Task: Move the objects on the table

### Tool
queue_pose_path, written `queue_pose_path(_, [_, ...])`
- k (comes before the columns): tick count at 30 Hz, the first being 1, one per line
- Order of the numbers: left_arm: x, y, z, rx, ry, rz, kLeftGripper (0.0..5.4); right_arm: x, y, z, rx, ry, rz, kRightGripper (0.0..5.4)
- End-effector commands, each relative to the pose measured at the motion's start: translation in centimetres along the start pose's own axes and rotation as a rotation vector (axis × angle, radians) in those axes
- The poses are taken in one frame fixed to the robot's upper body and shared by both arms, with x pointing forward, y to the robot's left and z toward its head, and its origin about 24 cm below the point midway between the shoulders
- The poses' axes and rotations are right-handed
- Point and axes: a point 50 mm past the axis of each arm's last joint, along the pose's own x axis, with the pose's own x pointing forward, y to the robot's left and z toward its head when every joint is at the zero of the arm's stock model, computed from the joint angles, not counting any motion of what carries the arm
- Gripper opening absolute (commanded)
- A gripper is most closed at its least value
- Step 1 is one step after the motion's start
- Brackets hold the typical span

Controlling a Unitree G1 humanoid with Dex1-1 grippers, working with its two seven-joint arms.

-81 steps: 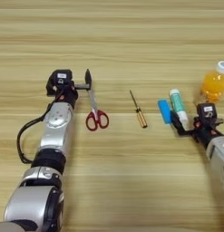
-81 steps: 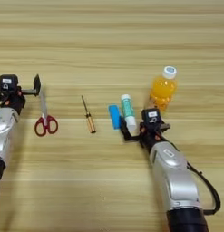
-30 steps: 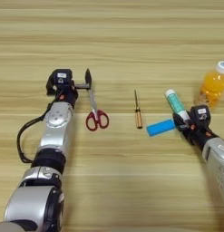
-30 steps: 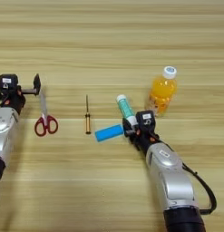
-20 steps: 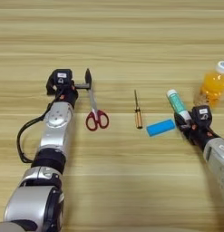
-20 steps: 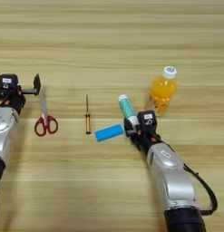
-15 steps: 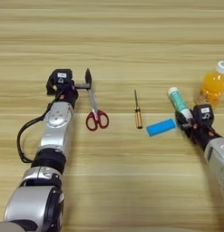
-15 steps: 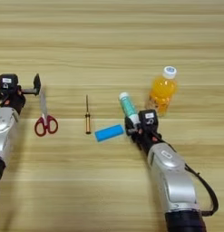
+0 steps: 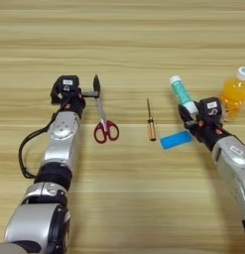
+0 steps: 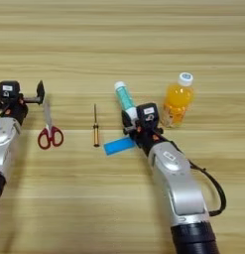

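My right gripper [image 10: 130, 119] is shut on the near end of the white-and-teal glue stick [image 10: 124, 99], which points away and a little left. Just in front of it the flat blue block [image 10: 119, 145] lies tilted on the table [image 10: 122, 39]. The orange-juice bottle [image 10: 177, 101] stands upright to the right of the gripper. The thin screwdriver [image 10: 95, 126] lies left of the block. Further left are the red-handled scissors [image 9: 104, 119], blades pointing away. My left gripper [image 9: 79, 92] stands open beside the blade tips, one finger [image 9: 96, 85] next to them.
The things lie in a row across the middle of the wooden table. My two forearms reach in from the near edge, and a black cable [image 9: 25, 154] loops beside the left arm.
My right gripper has moved away and to the left with the glue stick. Since 2.7 s ago the blue block has turned from lengthwise to slanted. The left arm has not moved.
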Motion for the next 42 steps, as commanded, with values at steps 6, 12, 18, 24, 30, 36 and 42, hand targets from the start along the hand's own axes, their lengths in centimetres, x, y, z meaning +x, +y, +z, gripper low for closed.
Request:
queue_pose_path(6, [0.0, -0.2, 0.1, 0.009, 0.001, -0.007, 5.4, 2.3, 3.8, 0.0, 0.018, 0.033, 0.144, 1.7])
queue_pose_path(12, [0.0, -0.3, 0.1, 0.008, -0.001, -0.007, 5.4, 3.1, 4.9, -0.6, 0.039, 0.061, 0.185, 1.7])
queue_pose_path(18, [0.0, -0.3, 0.1, 0.008, -0.001, -0.008, 5.4, 3.5, 6.2, -1.4, 0.064, 0.099, 0.231, 1.7])
queue_pose_path(24, [0.0, -0.4, 0.1, 0.007, -0.003, -0.009, 5.4, 3.6, 6.8, -2.3, 0.075, 0.142, 0.256, 1.7])
queue_pose_path(30, [-0.1, -0.4, 0.1, 0.006, -0.003, -0.009, 5.4, 3.6, 7.1, -3.0, 0.082, 0.171, 0.265, 1.7])
queue_pose_path(36, [-0.1, -0.4, 0.2, 0.005, -0.004, -0.009, 5.4, 3.6, 7.0, -3.3, 0.08, 0.185, 0.255, 1.7])
queue_pose_path(42, [-0.1, -0.5, 0.2, 0.004, -0.003, -0.01, 5.4, 3.6, 7.1, -3.5, 0.075, 0.192, 0.261, 2.19])
